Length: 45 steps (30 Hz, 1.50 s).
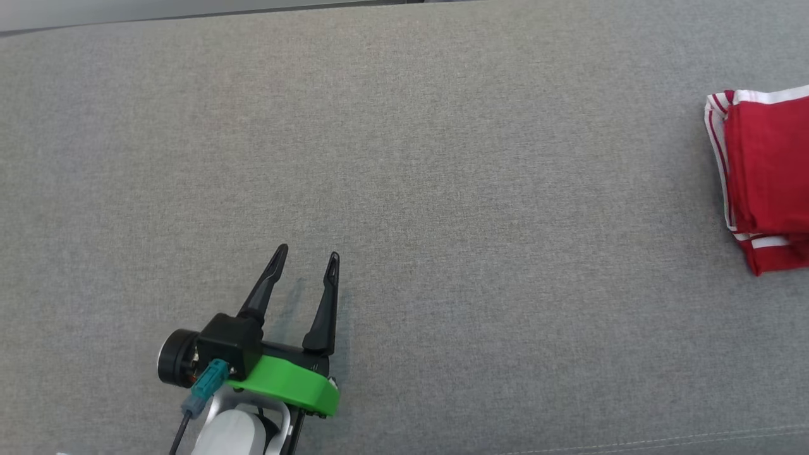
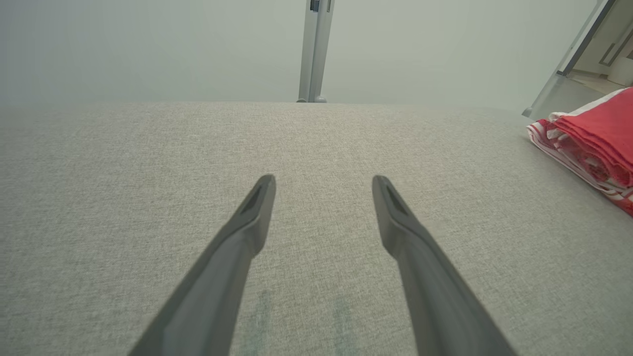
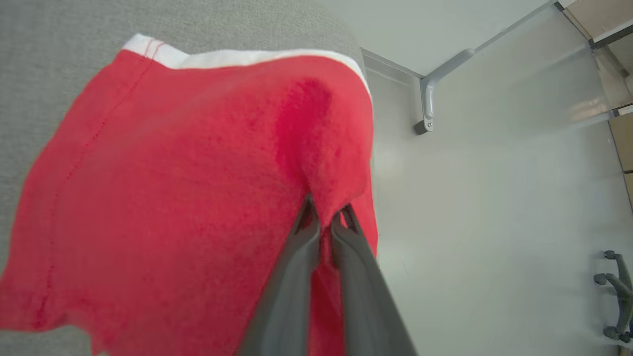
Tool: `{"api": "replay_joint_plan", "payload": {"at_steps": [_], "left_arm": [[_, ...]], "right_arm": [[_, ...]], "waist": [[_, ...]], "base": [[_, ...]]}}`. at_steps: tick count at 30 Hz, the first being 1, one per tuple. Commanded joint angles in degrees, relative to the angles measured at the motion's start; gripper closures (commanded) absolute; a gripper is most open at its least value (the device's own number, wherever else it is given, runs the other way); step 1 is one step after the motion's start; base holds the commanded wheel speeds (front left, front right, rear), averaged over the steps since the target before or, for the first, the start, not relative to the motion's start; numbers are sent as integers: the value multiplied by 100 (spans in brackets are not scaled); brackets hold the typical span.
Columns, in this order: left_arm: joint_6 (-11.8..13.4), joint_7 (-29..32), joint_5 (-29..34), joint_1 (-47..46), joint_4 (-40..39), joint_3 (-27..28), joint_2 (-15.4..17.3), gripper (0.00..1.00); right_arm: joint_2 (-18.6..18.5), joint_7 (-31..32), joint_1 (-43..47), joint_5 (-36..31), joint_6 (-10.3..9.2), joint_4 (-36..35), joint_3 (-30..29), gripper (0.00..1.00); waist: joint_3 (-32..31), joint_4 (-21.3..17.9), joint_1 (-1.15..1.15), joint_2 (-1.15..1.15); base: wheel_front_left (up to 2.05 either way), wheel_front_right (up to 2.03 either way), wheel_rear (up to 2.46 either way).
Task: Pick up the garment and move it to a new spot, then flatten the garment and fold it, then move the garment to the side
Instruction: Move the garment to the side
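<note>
The garment point(image 1: 768, 174) is red with white stripes and lies folded at the far right edge of the grey cloth surface point(image 1: 442, 189). In the left wrist view the garment point(image 2: 591, 141) sits as a stacked bundle at the right. My left gripper point(image 1: 306, 253) rests open over bare cloth at the lower left, nothing between its fingers point(image 2: 257, 207). My right gripper point(image 3: 325, 220) is shut on a raised pinch of the garment point(image 3: 173, 198) near the surface's edge, with the cloth bunched up between the fingertips.
The grey surface ends just past the garment, and pale floor point(image 3: 494, 222) lies beyond it. A metal frame leg point(image 3: 428, 106) stands on that floor, and a chair base point(image 3: 615, 291) sits at the far right. A post point(image 2: 314, 49) rises behind the surface's far edge.
</note>
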Motion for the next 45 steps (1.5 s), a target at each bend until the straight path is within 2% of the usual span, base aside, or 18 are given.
{"api": "replay_joint_plan", "payload": {"at_steps": [1,16,17,18,19,28,36,45], "left_arm": [[20,31,53,-95,-52,-4,76,0],[118,221,110,-69,-339,-45,259,0],[126,223,107,-65,-351,-52,261,0],[121,232,100,-62,-356,-55,268,0],[125,240,95,-59,-361,-55,275,0],[163,288,58,-28,-358,-110,305,0],[184,282,-17,20,-315,-101,334,0],[324,135,-255,118,-143,111,246,0]], "right_arm": [[-69,-149,-63,-253,-10,185,-45,100],[85,-1011,-347,-1382,-10,1374,-394,100],[98,-1103,-347,-1473,-10,1434,-441,71],[127,-1194,-330,-1594,-10,1478,-453,32],[145,-1285,-325,-1717,-10,1516,-473,0],[463,-2118,-377,-2203,-10,1955,-663,0],[796,-2961,-542,-2092,-10,2259,-773,0],[1421,-3566,-742,-1788,-10,1953,-662,0]], "waist": [[113,114,0,0],[373,226,0,0],[376,212,0,0],[375,193,0,0],[373,170,0,0],[281,-102,0,0],[-19,-267,0,0],[-614,-375,0,0]], "base": [[0,0,0],[0,0,0],[0,0,0],[0,0,0],[0,0,0],[0,0,0],[0,0,0],[0,0,0]]}}
